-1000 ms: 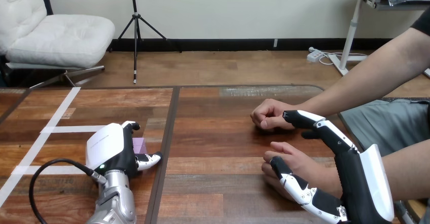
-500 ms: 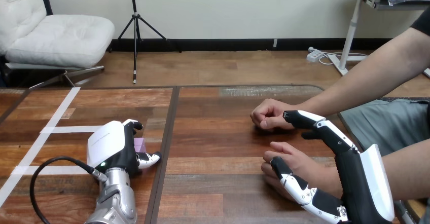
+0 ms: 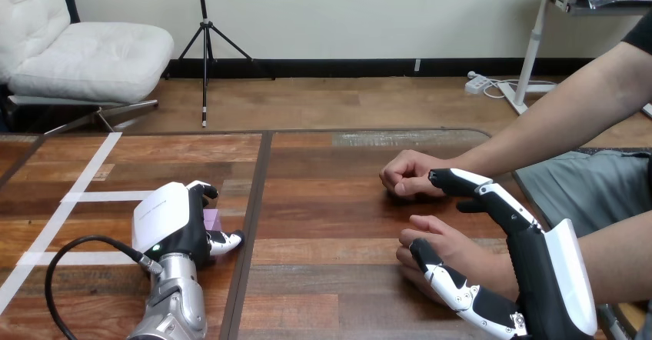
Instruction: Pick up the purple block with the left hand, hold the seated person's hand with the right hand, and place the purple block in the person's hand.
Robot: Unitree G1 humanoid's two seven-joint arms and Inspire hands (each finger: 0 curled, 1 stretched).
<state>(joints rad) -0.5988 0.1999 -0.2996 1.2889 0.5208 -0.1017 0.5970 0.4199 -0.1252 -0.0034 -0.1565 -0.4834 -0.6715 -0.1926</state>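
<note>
Wooden surface [image 3: 330, 201]: block gripped, receiving hand untouched.
Our left hand [image 3: 171, 223] curls its fingers round the purple block [image 3: 212, 219], which rests on the surface toward its near edge, set for lifting. Our right hand [image 3: 538, 275] holds its fingers well above the person's nearer hand [image 3: 446, 246], unclasped.

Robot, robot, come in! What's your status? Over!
Left hand curled on purple block, on table. Right hand open, above the person's nearer hand. Nothing in the way.
</note>
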